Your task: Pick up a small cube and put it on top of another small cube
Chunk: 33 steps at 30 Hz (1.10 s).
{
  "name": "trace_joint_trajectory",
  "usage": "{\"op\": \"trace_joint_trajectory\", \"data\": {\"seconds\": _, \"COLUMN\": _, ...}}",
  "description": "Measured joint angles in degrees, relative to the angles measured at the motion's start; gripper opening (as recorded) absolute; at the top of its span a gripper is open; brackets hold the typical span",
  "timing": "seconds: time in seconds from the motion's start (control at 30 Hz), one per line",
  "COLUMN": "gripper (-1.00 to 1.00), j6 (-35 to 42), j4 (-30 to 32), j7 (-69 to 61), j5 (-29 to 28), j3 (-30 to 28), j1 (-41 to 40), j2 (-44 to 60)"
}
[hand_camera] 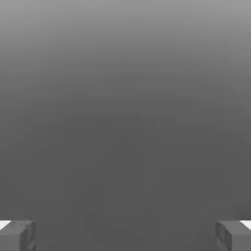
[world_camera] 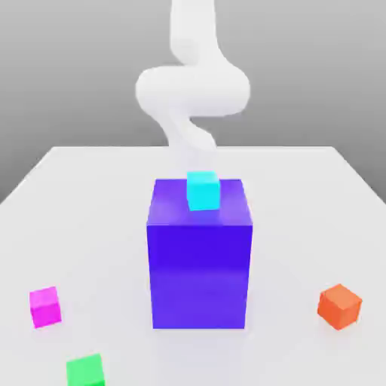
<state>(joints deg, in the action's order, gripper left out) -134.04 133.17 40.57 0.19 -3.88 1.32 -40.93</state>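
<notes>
Exterior view: magenta cube (world_camera: 45, 307) at lower left of frame, on pale table (world_camera: 98, 226). Green cube (world_camera: 85, 371) at bottom left edge. Blue-purple block (world_camera: 200, 275) at centre, cyan cube (world_camera: 203, 191) on top. Orange cube (world_camera: 339, 307) at lower right. Hand view: gripper (hand_camera: 125, 236) spread wide, nothing between fingertips.

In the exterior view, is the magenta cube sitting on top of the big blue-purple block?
No, the magenta cube rests on the table, off to the exterior view's left of the block.
</notes>
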Motion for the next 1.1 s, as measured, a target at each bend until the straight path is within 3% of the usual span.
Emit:
{"op": "trace_joint_trajectory", "data": {"seconds": 0.33, "gripper": 0.00, "j6": -9.1, "j4": 5.6, "j7": -23.7, "j5": 4.0, "j3": -15.7, "j1": 3.7, "j2": 19.5}}
{"op": "trace_joint_trajectory", "data": {"seconds": 0.63, "gripper": 0.00, "j6": -16.9, "j4": 10.5, "j7": -48.3, "j5": 12.6, "j3": -25.8, "j1": 2.4, "j2": 37.9}}
{"op": "trace_joint_trajectory", "data": {"seconds": 0.87, "gripper": 0.00, "j6": -23.1, "j4": 14.3, "j7": -65.7, "j5": 16.9, "j3": -26.5, "j1": -4.6, "j2": 51.7}}
{"op": "trace_joint_trajectory", "data": {"seconds": 1.1, "gripper": 0.00, "j6": -31.1, "j4": 11.9, "j7": -76.6, "j5": 28.7, "j3": -15.1, "j1": -14.7, "j2": 63.8}}
